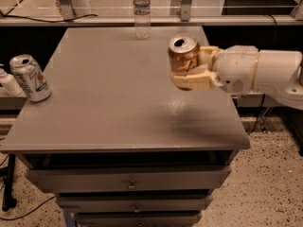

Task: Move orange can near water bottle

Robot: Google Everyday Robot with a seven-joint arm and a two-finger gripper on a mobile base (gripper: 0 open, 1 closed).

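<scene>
Grey table top [109,98], matte, with a stack of drawers [130,181] below its front edge; speckled floor [272,183] to the right. A pale rail [94,20] runs behind the far edge.

Gripper [189,70]: over the right part of the table and towards the far side, reaching in from the right on a white arm [265,72]. Its cream fingers [191,82] are closed around the orange can [183,55], pinching it at the lower body, one finger in front and below, the other behind.

Orange can: upright in the grip, silver top and opening facing up. It is held off the surface (a dark shadow [189,124] lies on the table top below it, nearer the front).

Water bottle [141,11]: upright at the far edge of the table, roughly mid-width, white cap on. It sits left of the can and further back; the two are apart, not touching.

Also noted:
- A white-and-green can [30,78] at the left edge of the table, leaning a little, well apart from the orange can.
- A small white bottle [9,82] just beside that can on its left; I cannot tell whether it rests on the table or on something behind it
</scene>
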